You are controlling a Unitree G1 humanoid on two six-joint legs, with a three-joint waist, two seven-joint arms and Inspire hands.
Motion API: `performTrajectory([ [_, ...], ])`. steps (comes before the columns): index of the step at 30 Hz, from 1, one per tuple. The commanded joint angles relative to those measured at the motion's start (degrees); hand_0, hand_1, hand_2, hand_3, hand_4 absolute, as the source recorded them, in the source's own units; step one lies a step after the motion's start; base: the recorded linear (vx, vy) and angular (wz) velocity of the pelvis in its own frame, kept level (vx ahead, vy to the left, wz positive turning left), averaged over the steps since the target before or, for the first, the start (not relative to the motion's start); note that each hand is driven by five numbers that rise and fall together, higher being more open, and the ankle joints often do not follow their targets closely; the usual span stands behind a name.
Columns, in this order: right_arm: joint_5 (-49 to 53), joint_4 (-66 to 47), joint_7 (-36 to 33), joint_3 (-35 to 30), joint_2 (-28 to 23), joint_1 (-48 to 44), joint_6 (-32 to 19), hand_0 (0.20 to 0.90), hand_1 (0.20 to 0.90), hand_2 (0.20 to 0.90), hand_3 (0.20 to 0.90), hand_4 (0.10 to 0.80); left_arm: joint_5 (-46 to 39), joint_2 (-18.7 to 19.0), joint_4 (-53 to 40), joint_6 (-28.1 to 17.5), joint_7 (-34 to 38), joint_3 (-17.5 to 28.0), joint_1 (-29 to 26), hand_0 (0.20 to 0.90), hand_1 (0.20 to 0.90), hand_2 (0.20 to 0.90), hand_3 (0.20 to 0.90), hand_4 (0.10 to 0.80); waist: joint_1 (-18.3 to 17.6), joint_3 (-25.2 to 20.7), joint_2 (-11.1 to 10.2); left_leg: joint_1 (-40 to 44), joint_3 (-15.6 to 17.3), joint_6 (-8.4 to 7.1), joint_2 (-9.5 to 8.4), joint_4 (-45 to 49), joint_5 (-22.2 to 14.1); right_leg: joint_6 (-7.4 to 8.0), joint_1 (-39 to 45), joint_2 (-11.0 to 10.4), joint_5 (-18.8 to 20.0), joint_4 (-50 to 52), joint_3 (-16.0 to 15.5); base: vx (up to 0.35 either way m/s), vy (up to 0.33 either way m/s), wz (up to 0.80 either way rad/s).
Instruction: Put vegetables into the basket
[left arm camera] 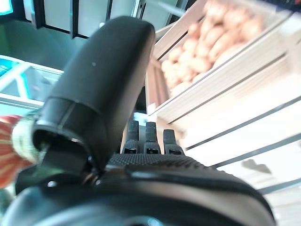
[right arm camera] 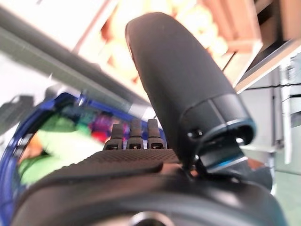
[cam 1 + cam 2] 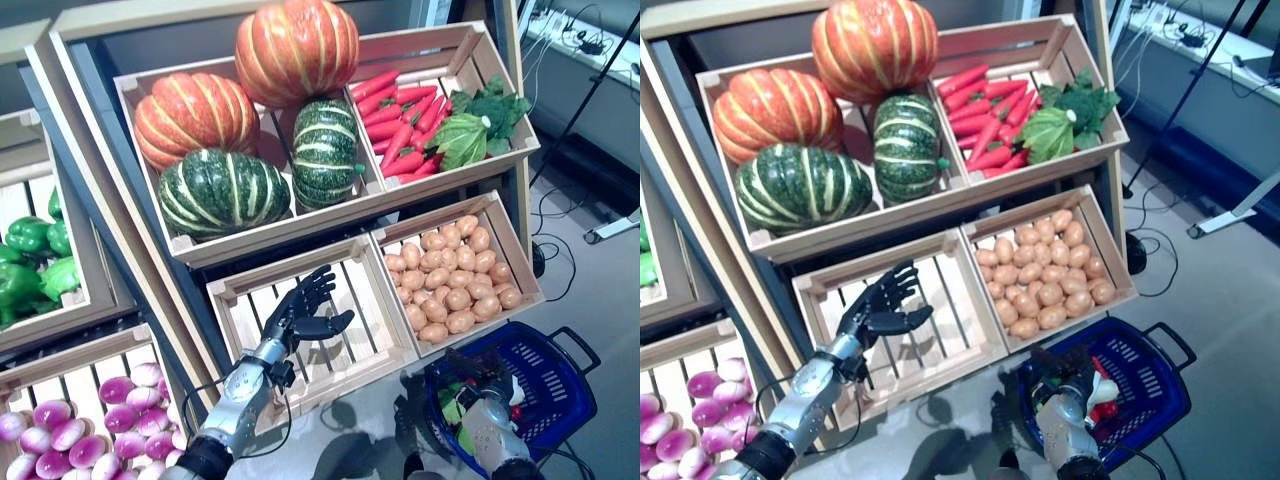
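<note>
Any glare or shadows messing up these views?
Left wrist view: empty crate slats wash out white, left hand blocks half. Right wrist view: potatoes glare out behind the right hand. Left eye view: even light, soft shadows on the floor beside the basket.

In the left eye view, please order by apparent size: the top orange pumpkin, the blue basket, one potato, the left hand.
1. Blue basket, though partly hidden
2. Top orange pumpkin
3. Left hand
4. Potato
</note>
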Motion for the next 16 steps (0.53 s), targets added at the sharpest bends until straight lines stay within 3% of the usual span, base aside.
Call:
performTrajectory([
  [1,-13.4,-7.8,0.9,2.5,0.0,-2.3,-10.0,0.900,0.900,0.900,0.900,0.800,10.2,-1.4,1.6,-12.9,7.3,2.0,-1.6,0.900,0.900,0.900,0.900,0.800,-0.4,-3.3,-0.8,-3.2,-1.0,4.15,-5.33,-4.9,5.9,-4.00,2.0,4.2,3.7,-4.3,0.9,0.000,0.000,0.00],
  [4,-22.0,-8.2,5.0,8.0,-0.9,-2.5,-11.0,0.900,0.900,0.900,0.900,0.800,16.9,-2.3,6.8,-14.1,13.8,1.8,0.7,0.900,0.900,0.900,0.900,0.800,0.3,-3.7,-0.8,-2.9,-1.2,4.41,-6.01,-4.8,5.4,-4.08,2.4,4.1,3.0,-3.8,0.5,0.003,0.005,0.01],
  [7,-26.1,-8.1,9.1,11.1,-2.1,-2.2,-12.6,0.900,0.900,0.900,0.900,0.800,20.4,-2.5,10.2,-13.9,15.1,2.3,1.9,0.900,0.900,0.900,0.900,0.800,0.8,-3.6,-1.0,-2.6,-1.6,4.42,-6.22,-4.7,5.3,-3.93,2.8,3.8,2.8,-3.8,-0.4,0.002,0.009,0.08],
  [11,-34.0,-4.6,9.7,15.4,-3.9,-2.6,-15.8,0.900,0.900,0.900,0.900,0.800,20.0,-3.6,17.7,-13.8,13.9,2.1,3.0,0.900,0.900,0.900,0.900,0.800,2.3,-3.2,-1.5,-2.5,-3.3,4.29,-7.07,-4.7,4.9,-3.82,4.1,3.3,2.6,-4.7,-2.1,-0.007,0.023,0.25],
  [16,-37.0,-0.4,9.5,17.4,-3.1,-2.7,-15.6,0.900,0.900,0.900,0.900,0.800,19.1,-5.1,21.7,-15.3,13.5,1.5,2.2,0.900,0.900,0.900,0.900,0.800,3.5,-2.6,-1.4,-2.7,-5.5,4.56,-7.90,-5.0,4.7,-3.81,4.9,2.8,2.4,-4.9,-3.4,-0.016,0.045,0.27],
])
